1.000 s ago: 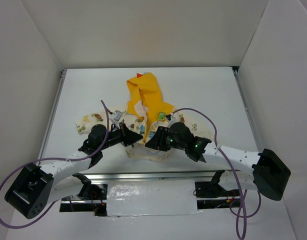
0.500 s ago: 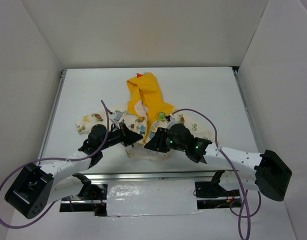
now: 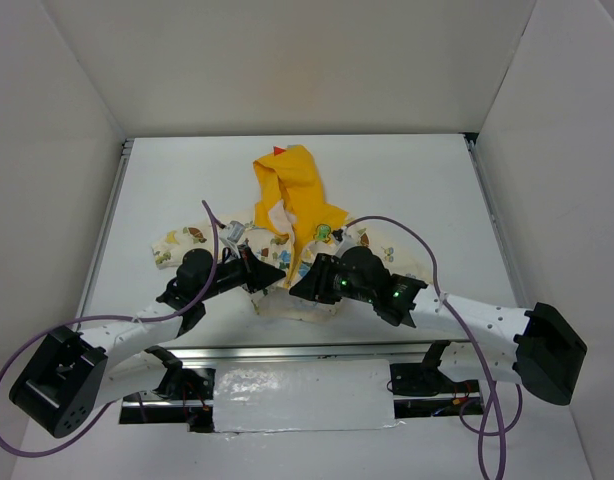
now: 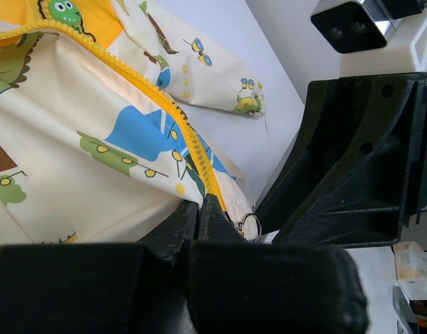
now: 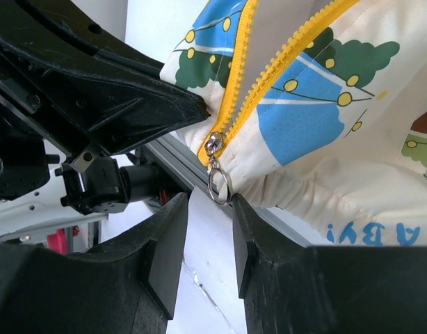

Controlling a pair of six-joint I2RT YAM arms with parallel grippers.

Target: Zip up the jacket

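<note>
The cream jacket (image 3: 287, 235) with cartoon prints and a yellow hood lies mid-table, hem toward the arms. My left gripper (image 3: 275, 277) is shut on the jacket's bottom hem beside the yellow zip (image 4: 175, 125); its closed fingertips (image 4: 199, 209) pinch the fabric. The zip slider with its metal ring pull (image 5: 219, 186) hangs at the hem's bottom. My right gripper (image 5: 210, 202) is open, its jaws standing either side of the ring pull without closing on it. In the top view the right gripper (image 3: 299, 284) sits at the hem, close to the left one.
White walls enclose the table (image 3: 407, 180) on three sides. A metal rail (image 3: 307, 350) runs along the near edge just below the hem. Purple cables (image 3: 407, 235) loop over both arms. The left gripper's body (image 5: 95, 90) fills the right wrist view's left side.
Almost nothing differs; the right arm's base link has shifted slightly, and both grippers stay at the jacket's hem.
</note>
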